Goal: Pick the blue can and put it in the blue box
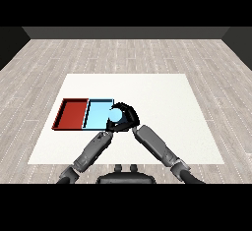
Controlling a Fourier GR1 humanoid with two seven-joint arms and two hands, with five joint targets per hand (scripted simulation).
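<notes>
Handover stage, from right hand to left. Item: blue can (114, 115), held in the right hand (126, 118), whose fingers curled round it. Position: at the right-hand edge of the blue tray (96, 114), seemingly above the rim; whether it touched the tray could not be told. Adjoining: red tray (72, 113), touching the blue tray on its left side, both on the white desk (162, 107). Left hand (111, 127): just below the can, by the tray's near right corner; finger state could not be told. Next move, by judgement: take the can with the left hand, then uncurl the right hand's fingers and draw that hand away to the right.
</notes>
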